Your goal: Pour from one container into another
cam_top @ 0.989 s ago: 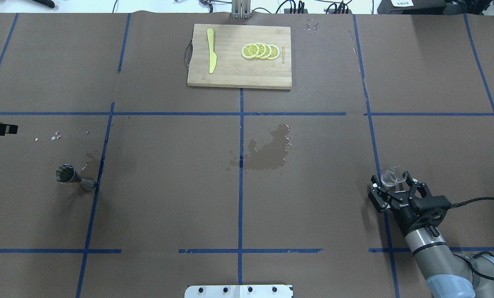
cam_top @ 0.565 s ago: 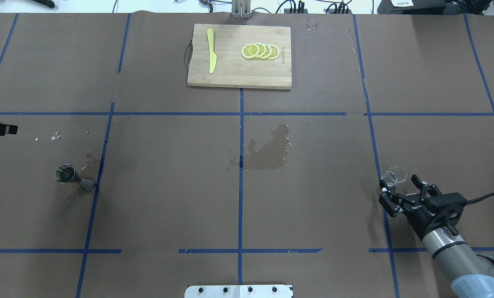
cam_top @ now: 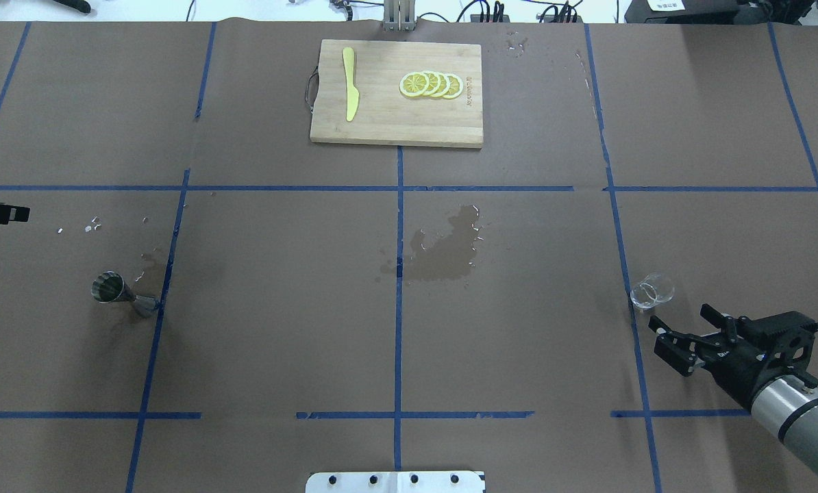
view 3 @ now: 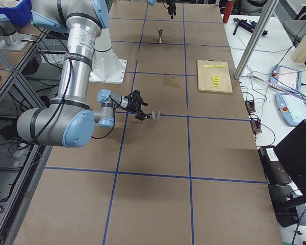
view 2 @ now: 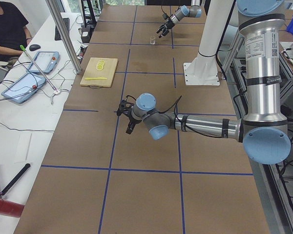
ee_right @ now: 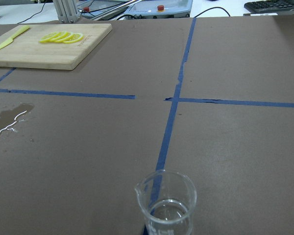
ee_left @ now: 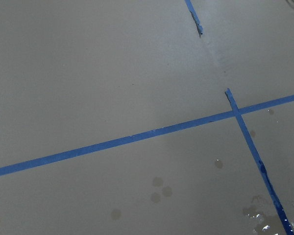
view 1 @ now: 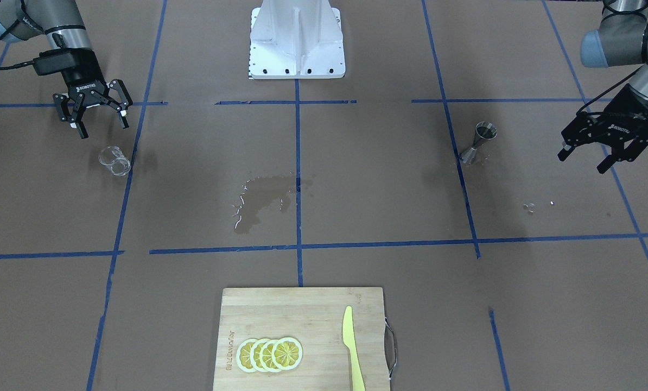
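Note:
The clear glass cup (cam_top: 652, 290) stands upright on the brown paper at the right, beside a blue tape line, its lip showing in the right wrist view (ee_right: 166, 203). My right gripper (cam_top: 679, 316) hovers open and empty a short way on the near side of it, apart from it (view 1: 102, 127). Far to the left, the metal jigger (cam_top: 125, 294) stands upright next to another tape line (view 1: 478, 142). My left gripper (view 1: 582, 162) hangs open and empty beyond the jigger, toward the table's left end; its wrist view shows only paper and tape.
A wooden cutting board (cam_top: 381, 116) with lemon slices (cam_top: 431, 84) and a yellow knife (cam_top: 349, 85) lies at the far centre. A wet patch (cam_top: 443, 253) darkens the middle of the paper. Droplets lie near the jigger. The robot's base plate (cam_top: 395, 481) is at the near edge.
My right gripper, which stood open around the glass cup, has drawn back toward the near right. The cup stays standing on the table. Jigger and left arm have not moved.

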### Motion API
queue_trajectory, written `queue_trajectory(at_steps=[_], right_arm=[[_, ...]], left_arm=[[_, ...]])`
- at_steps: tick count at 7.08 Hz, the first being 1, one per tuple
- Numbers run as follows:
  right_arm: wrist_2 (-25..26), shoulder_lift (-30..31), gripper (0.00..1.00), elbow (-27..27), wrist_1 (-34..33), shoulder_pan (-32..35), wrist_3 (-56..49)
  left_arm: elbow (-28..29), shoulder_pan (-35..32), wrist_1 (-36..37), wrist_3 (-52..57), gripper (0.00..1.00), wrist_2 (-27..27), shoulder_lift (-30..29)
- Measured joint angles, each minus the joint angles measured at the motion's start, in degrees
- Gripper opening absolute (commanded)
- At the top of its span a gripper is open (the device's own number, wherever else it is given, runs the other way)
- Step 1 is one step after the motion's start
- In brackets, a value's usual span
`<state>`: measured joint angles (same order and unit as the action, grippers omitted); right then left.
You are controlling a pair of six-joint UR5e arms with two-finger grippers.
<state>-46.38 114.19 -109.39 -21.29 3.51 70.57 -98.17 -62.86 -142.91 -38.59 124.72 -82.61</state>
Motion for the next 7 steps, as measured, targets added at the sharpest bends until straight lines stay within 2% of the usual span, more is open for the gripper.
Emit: queue_trajectory(at_steps=[2, 3, 4, 6, 7], right_arm=[[-4.8, 3.4, 1.00, -3.2, -0.1, 0.7, 0.0], [-9.8, 4.5, 1.00, -4.7, -0.3, 3.4, 0.0], [-17.8, 4.8, 1.00, -5.5, -0.9, 9.1, -0.1], [-41.0, 3.2, 1.00, -6.1, -4.8, 28.3, -4.9], [-51.2, 1.5, 1.00, -5.9, -9.0, 38.1, -11.8]], left_arm=[[0.2, 0.0, 0.0, 0.0, 1.00, 0.1, 0.0], [0.3, 0.1, 0.0, 0.0, 1.00, 0.1, 0.0], [0.4, 0.1, 0.0, 0.0, 1.00, 0.1, 0.0], [0.3, 0.1, 0.1, 0.1, 1.00, 0.3, 0.2], [0.4, 0.3, 0.2, 0.5, 1.00, 0.3, 0.3]])
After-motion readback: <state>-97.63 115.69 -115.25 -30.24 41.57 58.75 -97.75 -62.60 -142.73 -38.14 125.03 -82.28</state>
